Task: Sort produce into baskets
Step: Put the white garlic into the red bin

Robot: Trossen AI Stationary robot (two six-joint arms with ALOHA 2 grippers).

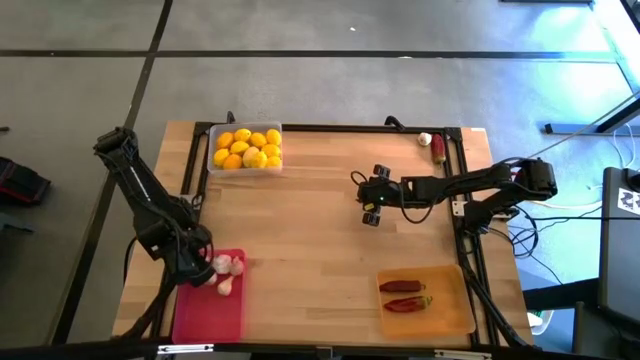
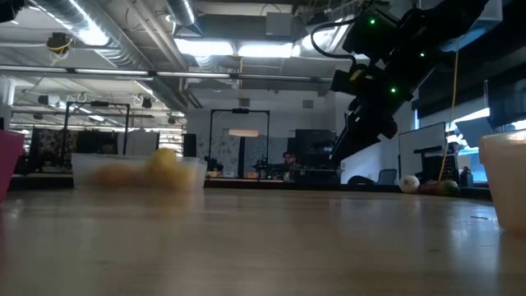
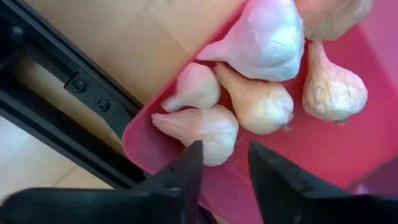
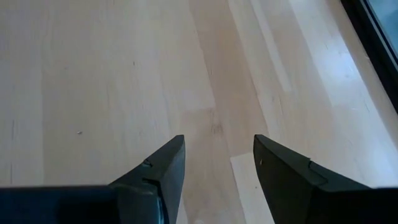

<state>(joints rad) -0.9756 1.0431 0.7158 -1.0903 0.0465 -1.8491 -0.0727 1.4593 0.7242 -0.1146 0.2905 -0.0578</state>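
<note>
- Two produce items remain unsorted: a garlic bulb (image 1: 425, 139) and a chili pepper (image 1: 438, 149) at the desk's (image 1: 320, 220) far right corner.
- Right gripper (image 1: 372, 197), fingers apart and empty, hovers mid-desk; both items lie beyond it toward that corner, nearer this arm.
- Left gripper (image 3: 224, 168), fingers apart, holds nothing above the garlic (image 3: 199, 127) in the pink-red basket (image 1: 205, 320).

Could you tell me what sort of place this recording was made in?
Probably a robotics lab or open workshop: exposed ceiling ducts, a concrete floor and a wooden table in a black frame.
</note>
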